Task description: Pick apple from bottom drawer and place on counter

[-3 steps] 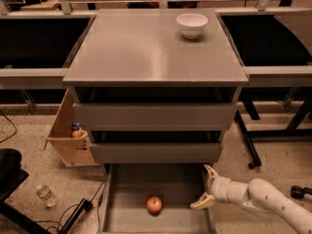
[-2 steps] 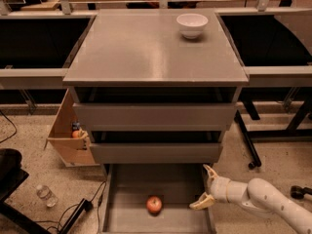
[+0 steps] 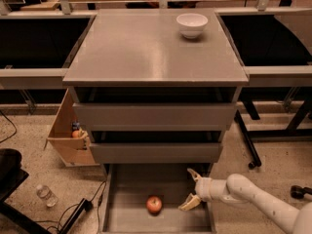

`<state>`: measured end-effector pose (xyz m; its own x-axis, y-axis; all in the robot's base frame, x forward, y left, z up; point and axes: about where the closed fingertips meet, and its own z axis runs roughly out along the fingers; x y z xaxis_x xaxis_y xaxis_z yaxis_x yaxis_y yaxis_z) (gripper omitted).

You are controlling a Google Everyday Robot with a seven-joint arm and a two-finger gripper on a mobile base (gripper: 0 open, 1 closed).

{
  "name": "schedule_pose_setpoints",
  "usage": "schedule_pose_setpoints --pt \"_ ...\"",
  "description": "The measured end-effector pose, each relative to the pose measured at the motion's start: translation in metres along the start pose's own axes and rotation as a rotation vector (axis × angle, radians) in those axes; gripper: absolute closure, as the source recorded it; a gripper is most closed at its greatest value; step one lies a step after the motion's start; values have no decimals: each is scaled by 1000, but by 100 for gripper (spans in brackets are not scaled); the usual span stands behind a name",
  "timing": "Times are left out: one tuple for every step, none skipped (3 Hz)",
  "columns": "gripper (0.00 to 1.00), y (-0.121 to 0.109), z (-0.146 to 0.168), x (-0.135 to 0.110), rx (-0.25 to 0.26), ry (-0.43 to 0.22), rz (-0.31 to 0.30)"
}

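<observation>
The red apple point(image 3: 154, 204) lies on the floor of the open bottom drawer point(image 3: 126, 213), near its middle. My gripper point(image 3: 191, 189) hovers at the drawer's right side, to the right of the apple and apart from it. Its two pale fingers are spread open and empty. The white arm reaches in from the lower right. The grey counter point(image 3: 146, 52) is the top slab of the cabinet, above two closed drawers.
A white bowl point(image 3: 191, 24) stands at the counter's back right. A cardboard box point(image 3: 66, 138) with a small orange item leans at the cabinet's left. A water bottle point(image 3: 46, 195) and cables lie on the floor at left. Black table legs stand at right.
</observation>
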<state>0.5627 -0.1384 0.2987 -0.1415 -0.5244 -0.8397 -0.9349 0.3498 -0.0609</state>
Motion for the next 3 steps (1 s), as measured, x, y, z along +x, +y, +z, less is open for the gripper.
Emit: schedule_pose_setpoints --pt "0 6 53 24 -99 27 -11" --pt "0 14 95 40 -174 32 -12" --pt "0 23 131 54 -221 13 -8"
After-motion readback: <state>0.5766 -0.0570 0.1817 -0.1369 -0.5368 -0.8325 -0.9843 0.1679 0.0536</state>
